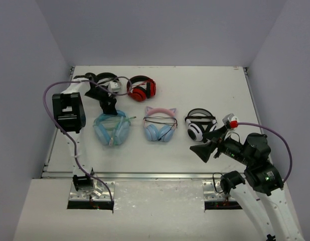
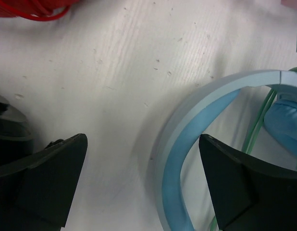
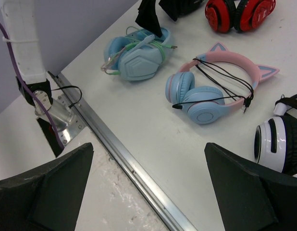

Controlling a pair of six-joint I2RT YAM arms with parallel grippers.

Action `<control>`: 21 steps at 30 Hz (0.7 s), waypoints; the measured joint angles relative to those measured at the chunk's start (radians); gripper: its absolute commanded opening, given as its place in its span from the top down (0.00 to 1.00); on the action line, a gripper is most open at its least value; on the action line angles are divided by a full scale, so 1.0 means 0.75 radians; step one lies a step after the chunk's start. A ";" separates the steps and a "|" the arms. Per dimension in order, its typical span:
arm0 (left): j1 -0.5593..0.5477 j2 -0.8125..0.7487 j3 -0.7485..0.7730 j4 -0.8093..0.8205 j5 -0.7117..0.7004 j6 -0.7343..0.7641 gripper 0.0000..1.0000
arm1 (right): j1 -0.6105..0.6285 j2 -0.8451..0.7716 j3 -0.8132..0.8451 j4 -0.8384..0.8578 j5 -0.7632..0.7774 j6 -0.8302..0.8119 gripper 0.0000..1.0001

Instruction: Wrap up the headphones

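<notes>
The headphones [image 1: 111,129] lie left of centre in the top view, green cable [image 3: 147,45] across them. The left gripper [image 2: 142,139] hangs spread over their headband [image 2: 187,130]; the right gripper [image 3: 149,147], also spread, sits lower right

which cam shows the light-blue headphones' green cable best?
Right wrist: the green cable lies in strands across the light-blue headphones. Top external shows it small, just below the left end effector. Left wrist catches only a few strands by the headband.
</notes>
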 measured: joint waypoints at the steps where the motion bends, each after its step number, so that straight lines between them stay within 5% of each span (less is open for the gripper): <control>1: -0.002 -0.018 -0.007 0.020 0.001 -0.020 0.00 | 0.000 0.000 0.000 0.000 0.000 0.000 0.01; 12: -0.026 -0.359 -0.214 0.286 -0.023 -0.374 0.00 | 0.000 -0.001 0.002 -0.002 0.030 -0.015 0.01; 17: -0.090 -0.557 -0.250 0.580 -0.326 -0.952 0.00 | 0.000 0.026 0.004 -0.007 0.111 -0.032 0.01; 21: -0.097 -0.917 -0.454 0.781 -0.677 -1.505 0.00 | 0.001 0.085 0.054 -0.095 0.303 -0.034 0.01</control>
